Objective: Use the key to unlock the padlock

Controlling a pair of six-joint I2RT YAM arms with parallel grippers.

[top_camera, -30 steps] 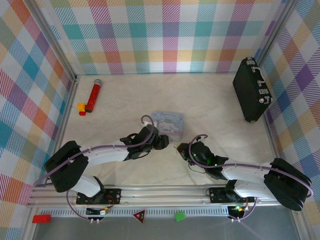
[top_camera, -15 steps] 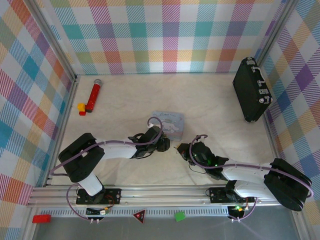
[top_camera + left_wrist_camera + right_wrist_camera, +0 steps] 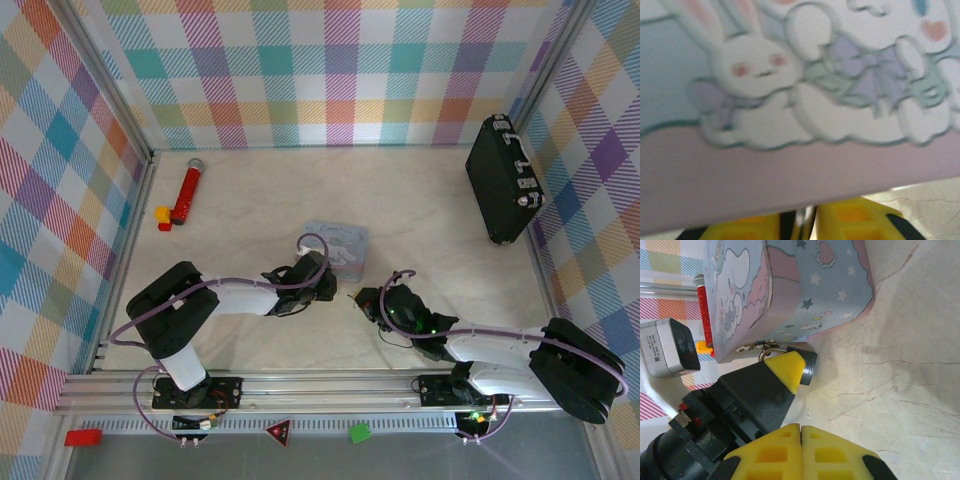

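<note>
Now left jaws are closing on the padlock [image 3: 808, 367] beside the cartoon-rabbit tin [image 3: 830, 290]; right jaws pressed together.

Counted one pale blue tin printed with cartoon rabbits [image 3: 345, 240], one large black hard-shell briefcase [image 3: 503, 180] and one red glittery microphone-shaped toy with a grey head [image 3: 186, 191]. Found one small dark padlock with a thin metal shackle [image 3: 809, 367]. Tallied two small red blocks [image 3: 165, 226] [image 3: 83, 437], one small yellow block [image 3: 161, 212], one small green block [image 3: 360, 432] and one red-and-black triangular piece [image 3: 279, 431]. Noted two white-and-black robot arms, left [image 3: 230, 297] and right [image 3: 480, 345].
</note>
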